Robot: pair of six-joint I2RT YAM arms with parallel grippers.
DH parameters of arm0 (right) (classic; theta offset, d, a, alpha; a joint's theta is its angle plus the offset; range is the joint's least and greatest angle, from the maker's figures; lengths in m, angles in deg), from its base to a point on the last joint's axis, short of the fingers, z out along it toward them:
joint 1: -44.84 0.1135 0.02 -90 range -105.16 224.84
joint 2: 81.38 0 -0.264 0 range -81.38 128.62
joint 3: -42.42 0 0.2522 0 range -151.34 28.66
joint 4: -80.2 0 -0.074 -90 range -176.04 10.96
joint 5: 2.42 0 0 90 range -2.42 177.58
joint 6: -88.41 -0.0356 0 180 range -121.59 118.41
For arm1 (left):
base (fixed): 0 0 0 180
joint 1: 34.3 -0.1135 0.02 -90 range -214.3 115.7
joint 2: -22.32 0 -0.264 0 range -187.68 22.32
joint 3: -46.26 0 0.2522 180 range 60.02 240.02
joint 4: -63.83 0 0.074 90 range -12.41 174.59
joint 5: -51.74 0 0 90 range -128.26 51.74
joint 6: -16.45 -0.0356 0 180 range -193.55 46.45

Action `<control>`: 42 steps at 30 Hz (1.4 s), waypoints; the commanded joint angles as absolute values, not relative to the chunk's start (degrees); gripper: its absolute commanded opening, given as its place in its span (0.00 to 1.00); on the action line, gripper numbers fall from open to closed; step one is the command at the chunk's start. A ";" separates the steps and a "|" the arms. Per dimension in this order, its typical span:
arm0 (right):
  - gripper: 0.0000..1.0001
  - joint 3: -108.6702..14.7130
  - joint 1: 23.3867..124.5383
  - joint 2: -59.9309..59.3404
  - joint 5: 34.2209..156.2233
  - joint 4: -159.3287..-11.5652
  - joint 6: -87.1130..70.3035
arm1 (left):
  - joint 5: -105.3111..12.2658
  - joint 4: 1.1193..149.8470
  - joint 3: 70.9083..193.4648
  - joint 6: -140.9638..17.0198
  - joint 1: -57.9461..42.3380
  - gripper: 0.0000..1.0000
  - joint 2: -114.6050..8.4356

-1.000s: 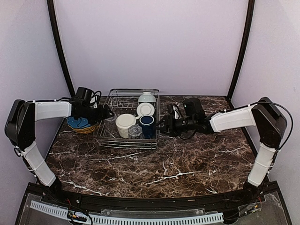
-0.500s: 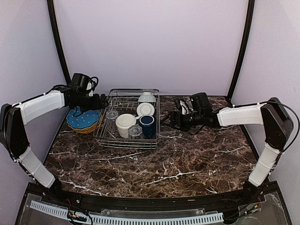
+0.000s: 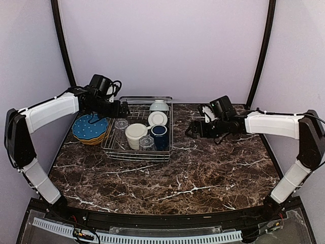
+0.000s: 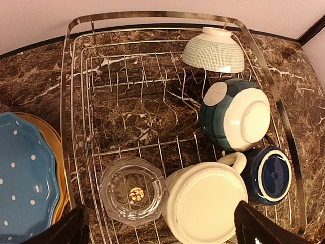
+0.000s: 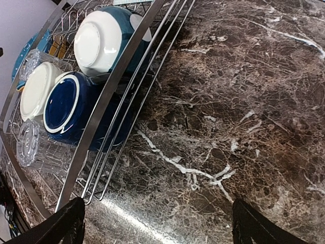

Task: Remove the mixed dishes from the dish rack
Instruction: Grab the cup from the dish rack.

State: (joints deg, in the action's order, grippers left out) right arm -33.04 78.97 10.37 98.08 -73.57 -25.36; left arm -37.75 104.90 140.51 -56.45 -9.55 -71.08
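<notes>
The dish rack (image 3: 114,145) stands at the table's back left and holds several dishes. In the left wrist view I see a white patterned bowl (image 4: 213,50), a teal and white bowl (image 4: 236,114), a dark blue mug (image 4: 269,175), a cream mug (image 4: 205,201) and a clear glass (image 4: 133,190). A blue dotted plate (image 4: 23,178) lies on a yellow plate (image 4: 57,152) left of the rack. My left gripper (image 3: 122,108) hovers open over the rack's back left, holding nothing. Right of the rack, my right gripper (image 3: 192,129) is open and empty above the marble.
The plate stack (image 3: 90,128) sits on the table between the rack and the left wall. A second clear glass (image 5: 28,137) lies at the rack's near side, beside the mug (image 5: 63,101). Dark marble table (image 3: 203,173) stretches in front and to the right.
My left arm rose from the plate stack. My right gripper opened wide and drew back rightward from the rack's side.
</notes>
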 commanded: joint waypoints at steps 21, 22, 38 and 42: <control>0.95 -28.16 79.20 7.73 95.01 -73.48 -26.23 | -24.75 113.17 149.56 -52.03 -5.16 0.79 -86.37; 0.95 -27.86 79.20 7.73 95.05 -73.74 -26.39 | -24.65 113.22 149.57 -52.09 -5.10 0.79 -86.47; 0.94 -25.03 79.20 5.21 94.46 -73.92 -27.35 | -22.18 114.28 151.43 -52.92 -4.95 0.54 -83.51; 0.94 -24.27 79.17 4.49 93.93 -74.68 -27.72 | -22.88 113.90 152.03 -52.92 -4.95 0.50 -80.80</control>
